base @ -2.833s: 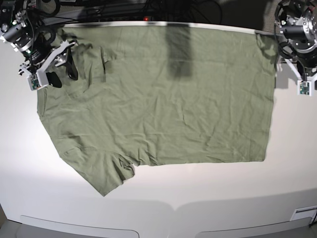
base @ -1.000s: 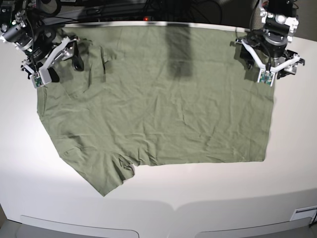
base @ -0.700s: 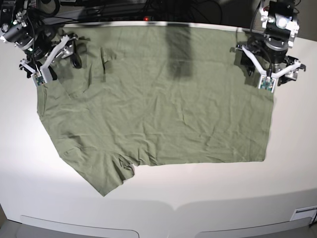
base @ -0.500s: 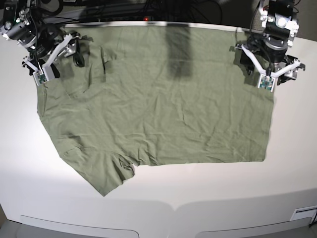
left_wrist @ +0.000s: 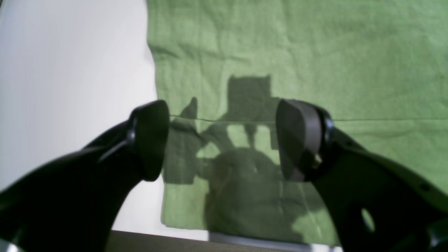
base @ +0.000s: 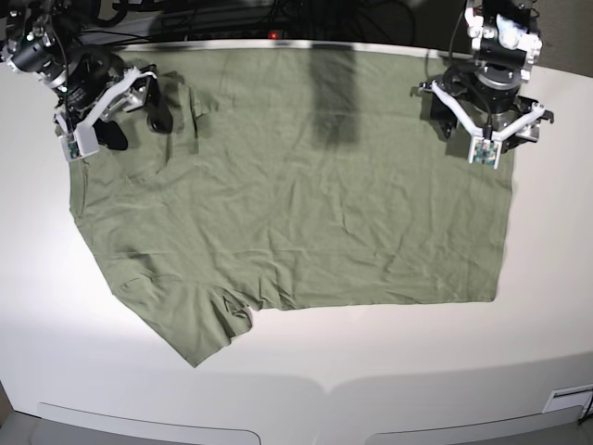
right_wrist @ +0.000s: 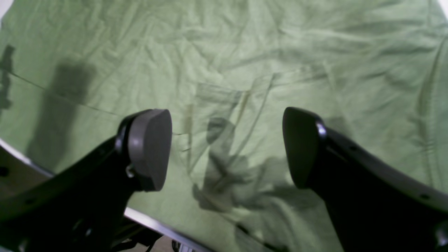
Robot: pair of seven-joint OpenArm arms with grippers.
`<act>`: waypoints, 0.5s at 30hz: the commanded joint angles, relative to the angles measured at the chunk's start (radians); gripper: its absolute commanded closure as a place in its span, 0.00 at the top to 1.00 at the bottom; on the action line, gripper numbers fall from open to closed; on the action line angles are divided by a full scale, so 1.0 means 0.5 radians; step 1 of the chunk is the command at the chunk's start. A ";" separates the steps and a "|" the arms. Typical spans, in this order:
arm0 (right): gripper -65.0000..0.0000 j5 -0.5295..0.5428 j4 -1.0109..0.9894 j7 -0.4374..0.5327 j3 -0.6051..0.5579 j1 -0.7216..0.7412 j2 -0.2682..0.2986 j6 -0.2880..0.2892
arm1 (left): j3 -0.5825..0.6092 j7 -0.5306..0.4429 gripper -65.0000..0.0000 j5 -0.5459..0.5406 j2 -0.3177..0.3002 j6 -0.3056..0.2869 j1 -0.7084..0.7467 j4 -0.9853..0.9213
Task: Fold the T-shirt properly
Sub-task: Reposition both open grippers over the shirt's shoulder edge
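The wrinkled, sage-green short-sleeved cotton T-shirt (base: 306,176) lies spread flat on the white tabletop (base: 371,362), its far edge running along the tabletop's back rim, its straight hem at the base view's right and one sleeve splayed toward the near left corner. It looks light, limp and not at all fragile; thin cloth like this should bunch readily between two pads, but it will sag, drag and crease when lifted, so I judge that it wants two hands pinching matched points along one edge and moving together. The left hand (left_wrist: 224,140) hangs over the far hem corner with its black pads spread wide and nothing between them; the cloth's side edge runs just under the pad on the view's left. The right hand (right_wrist: 227,147) is likewise spread wide and empty above the rumpled shoulder and neck area, where a small raised fold sits between the pads. The hem corner and that shoulder fold seem the natural places to take hold, a pinch of doubled fabric being easier to catch than a flat single layer. Nothing else lies on the tabletop; the only likely hindrances are the back rim close behind both hands, with dark cables (base: 306,14) beyond it, and the crumpled far sleeve.
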 commanded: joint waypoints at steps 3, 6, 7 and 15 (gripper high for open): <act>0.74 0.032 0.035 0.039 0.015 0.063 -0.051 0.014 | -0.008 -0.040 0.70 0.015 -0.011 0.014 -0.014 0.036; 0.74 0.018 0.035 0.038 0.015 0.156 -0.182 0.015 | -0.008 -0.046 0.70 0.014 -0.012 0.014 -0.050 0.036; 0.74 0.018 0.035 0.038 0.015 0.192 -0.229 0.015 | -0.008 -0.046 0.70 0.014 -0.012 0.014 -0.068 0.036; 0.74 0.019 0.035 0.025 0.015 0.377 -0.426 0.017 | -0.008 -0.019 0.70 0.012 -0.011 0.014 -0.212 0.036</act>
